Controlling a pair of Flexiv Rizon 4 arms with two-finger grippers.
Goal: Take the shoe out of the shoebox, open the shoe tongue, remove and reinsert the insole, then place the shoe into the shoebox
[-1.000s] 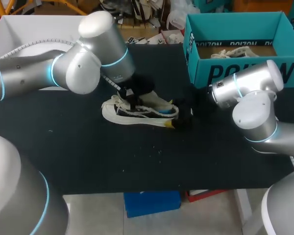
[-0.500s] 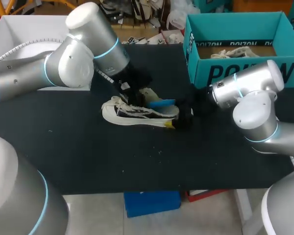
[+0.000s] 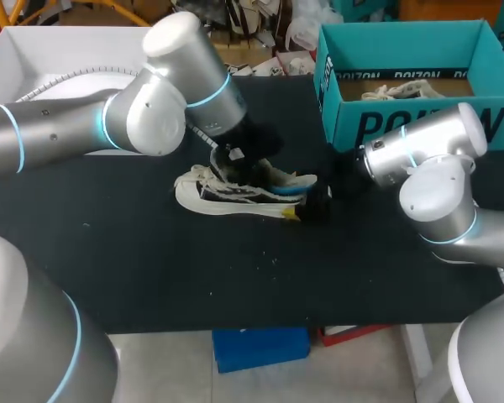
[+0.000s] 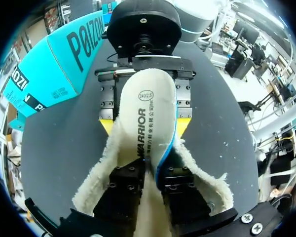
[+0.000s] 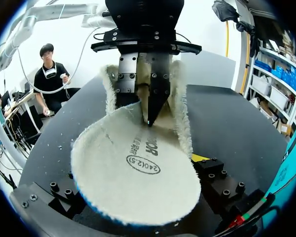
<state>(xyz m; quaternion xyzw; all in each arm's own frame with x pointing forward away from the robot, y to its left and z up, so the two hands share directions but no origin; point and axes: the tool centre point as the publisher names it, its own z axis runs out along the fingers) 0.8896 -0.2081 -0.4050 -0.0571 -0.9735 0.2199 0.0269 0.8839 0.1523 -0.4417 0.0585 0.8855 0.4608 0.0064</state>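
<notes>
A white low shoe [image 3: 227, 195] stands upright on the black table, heel toward my right arm. My right gripper [image 3: 311, 206] is shut on the heel, one yellow tip [image 4: 107, 126] on each side of the fleece-lined collar [image 4: 207, 177]. The cream insole [image 4: 148, 113] with a blue underside sticks out of the shoe's mouth, and its heel end lies over the right gripper. My left gripper [image 3: 235, 159] hangs over the shoe's mouth, its fingers [image 5: 158, 91] slightly apart around the insole's narrow end. The teal shoebox [image 3: 386, 126] stands at the back right.
A second shoe [image 3: 403, 90] lies inside the teal box. A white bin [image 3: 59, 50] stands at the back left. Bare black tabletop [image 3: 235, 269] stretches in front of the shoe toward the near edge.
My left arm swung back left, then right again over the shoe's mouth. The insole's heel end shifted toward the right gripper. The left fingers have parted a little. The right arm stayed still.
</notes>
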